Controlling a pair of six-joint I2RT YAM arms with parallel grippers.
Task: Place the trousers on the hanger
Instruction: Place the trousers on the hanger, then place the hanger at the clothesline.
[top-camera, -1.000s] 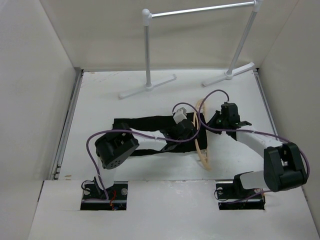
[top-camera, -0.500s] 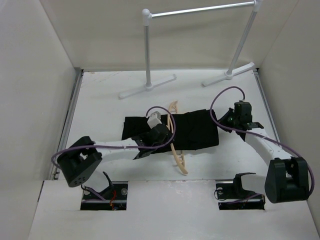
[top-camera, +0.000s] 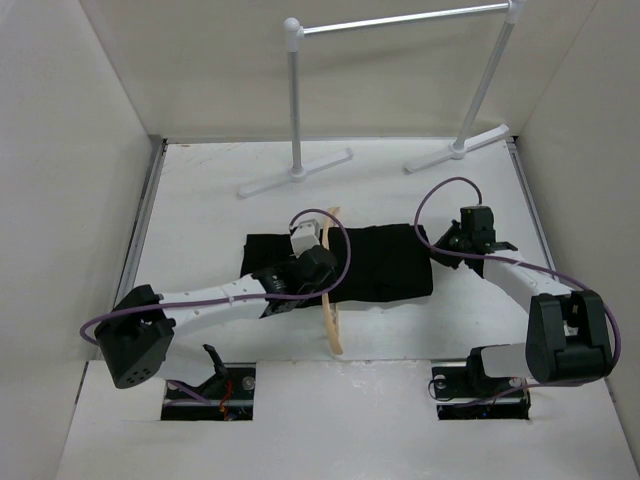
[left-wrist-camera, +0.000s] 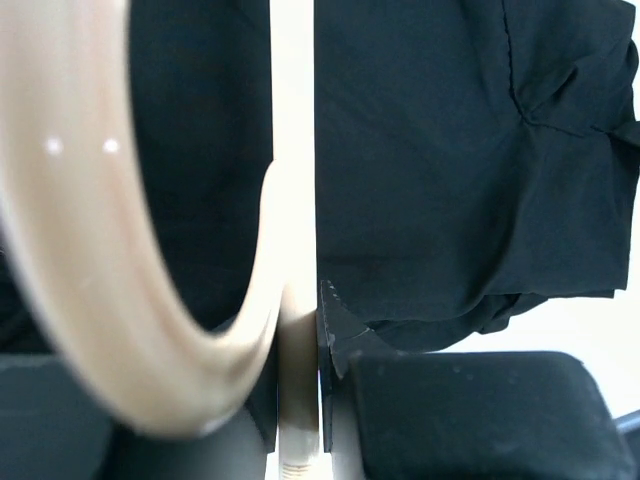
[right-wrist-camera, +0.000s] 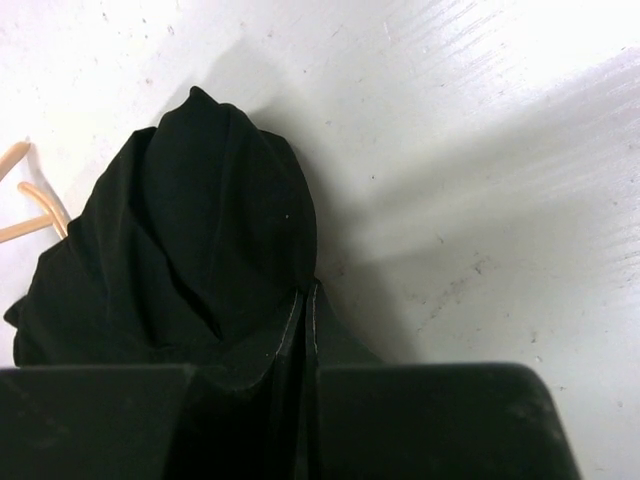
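Trousers: plain black, soft, lying flat mid-desk, long axis left to right; right end bunched into a peaked fold; left end squared off.

Hanger: thin tan wood, lying across the trousers near to far, left of their middle; near end juts past the cloth onto bare desk; far tip just clears the far edge of the cloth; cannot tell whether any cloth passes through it.

Left fingers closed on the hanger; in the left wrist view its straight bar runs between the fingers, black cloth on both sides, and the curved arm is blurred in the foreground.

Right fingers at the trousers' right end; in the right wrist view the tips are clamped together on a pinch of cloth.

Around: white rack at the far side, both feet on the desk, well apart from the trousers; purple cables loop above each arm, the left one over the cloth.

Room: walls left, right and far; raised ledge near, close to the hanger's near end; open desk left of the trousers and between them and the rack feet; a narrower strip right of the right fingers.
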